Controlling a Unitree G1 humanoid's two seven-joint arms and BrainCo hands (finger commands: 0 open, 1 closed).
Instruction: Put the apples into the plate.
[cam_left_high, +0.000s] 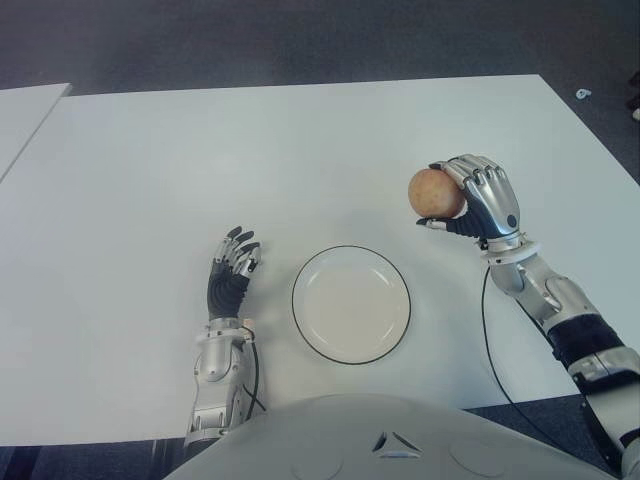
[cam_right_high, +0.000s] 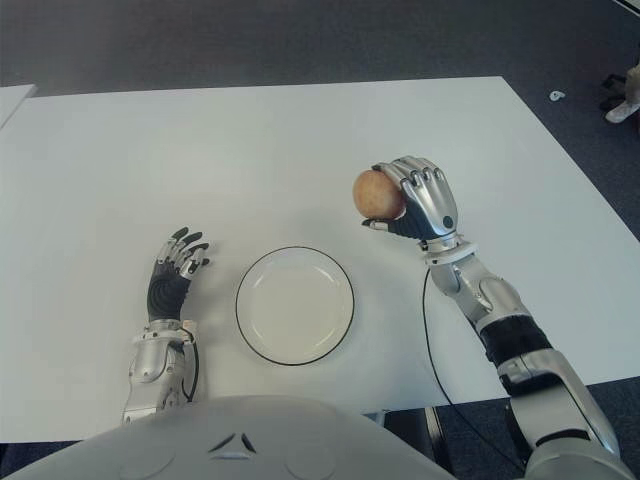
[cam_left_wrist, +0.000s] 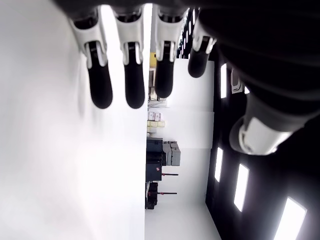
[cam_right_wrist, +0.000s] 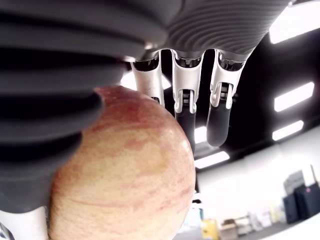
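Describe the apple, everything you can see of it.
One apple, round, yellow-pink skin with red streaks and blush, looks whole and unbruised on the visible side. The right hand grips it, its fingers curled over it and the palm behind. It shows beyond and to the right of the empty white plate, not over it. It is off the white table. No stem is visible.

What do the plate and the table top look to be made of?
Plate: likely glazed ceramic or melamine, smooth cream white with a thin dark rim line. Table: looks like matte white laminate, flat and even, without visible grain.
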